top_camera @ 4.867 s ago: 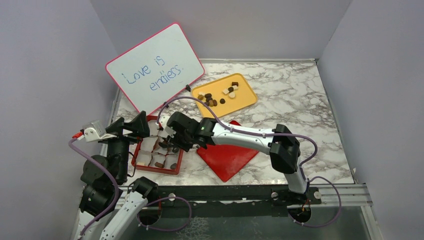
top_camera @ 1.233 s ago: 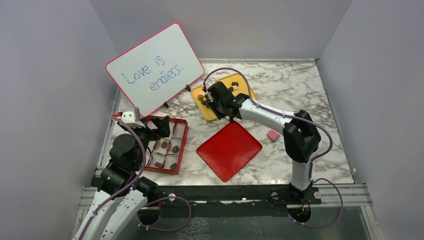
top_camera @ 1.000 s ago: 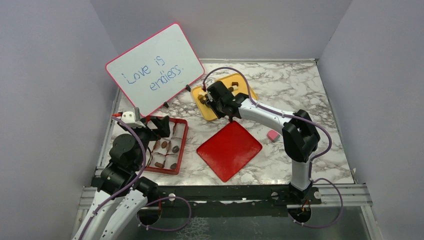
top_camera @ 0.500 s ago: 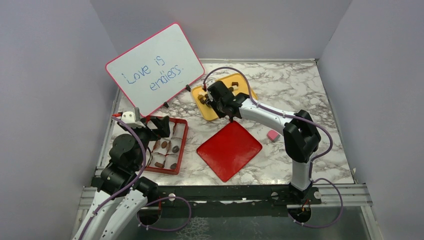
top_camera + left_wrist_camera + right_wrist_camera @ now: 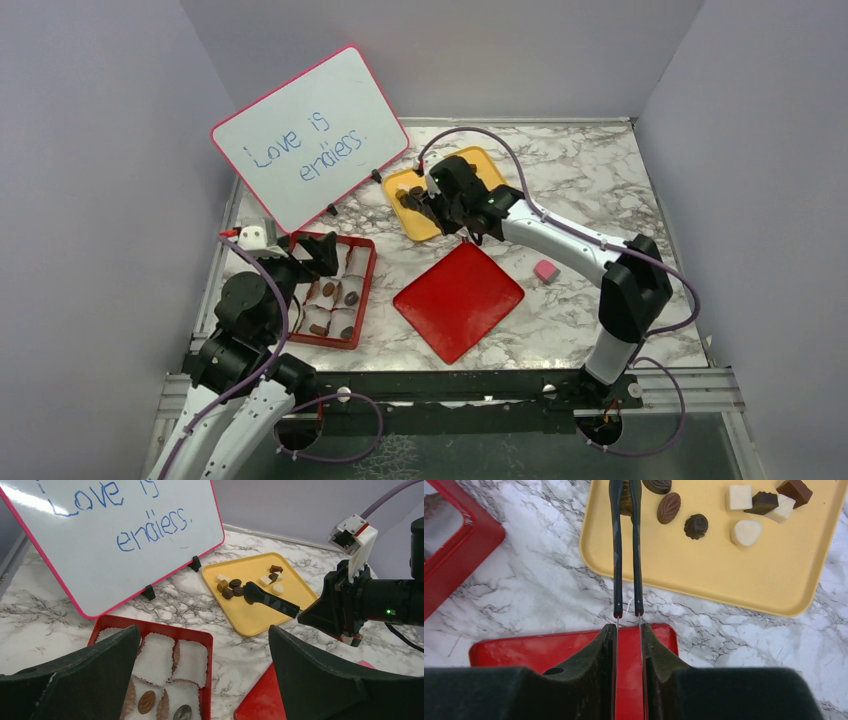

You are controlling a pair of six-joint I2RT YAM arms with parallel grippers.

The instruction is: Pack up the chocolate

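Note:
Several chocolate pieces [image 5: 696, 526], dark brown and cream, lie on a yellow tray [image 5: 704, 580], which also shows in the top view [image 5: 420, 222] and in the left wrist view [image 5: 250, 617]. My right gripper [image 5: 626, 630] is shut on black tongs [image 5: 625, 555], whose tips pinch a brown piece [image 5: 625, 500] at the tray's left end. From above, the right gripper [image 5: 455, 205] hangs over the tray. The red box [image 5: 362, 290] of white paper cups holds a few chocolates [image 5: 146, 701]. My left gripper [image 5: 205, 680] stands open above the box with nothing between its fingers.
A red lid [image 5: 460, 300] lies flat between box and right arm. A small pink cube [image 5: 545, 270] sits right of it. A propped whiteboard [image 5: 310, 135] with blue writing stands behind the box. Grey walls close in the marble table.
The right gripper squeezed the tongs narrower and its wrist moved from the red box to over the tray. The left arm came down and shifted a little sideways.

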